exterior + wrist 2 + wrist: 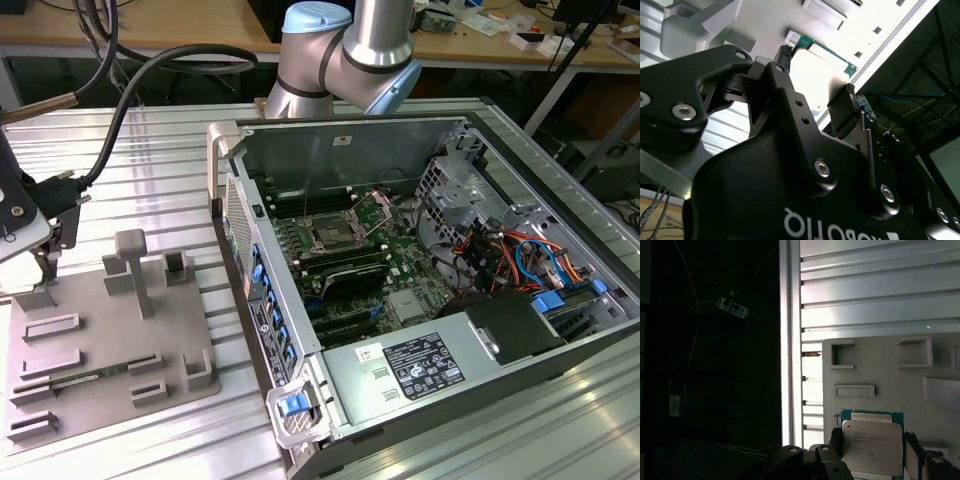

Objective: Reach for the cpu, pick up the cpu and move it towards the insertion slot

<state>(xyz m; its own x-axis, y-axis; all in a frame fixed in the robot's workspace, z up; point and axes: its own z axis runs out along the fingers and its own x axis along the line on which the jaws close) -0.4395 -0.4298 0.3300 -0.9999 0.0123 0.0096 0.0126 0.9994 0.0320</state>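
My claw [873, 438] is clenched on two opposite edges of the cpu [872, 452], a flat square with dull silvery lid and thin green rim, held up above the grey moulded plate [100, 320] at the exterior view's left. Well apart to the right, the steel-framed insertion slot [330, 235] lies deep between the walls of the open metal case [340, 150].

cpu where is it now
In the first wrist view the cpu is held in the hand above the grey fixture plate; that plate is at the exterior view's left, beside the computer case.
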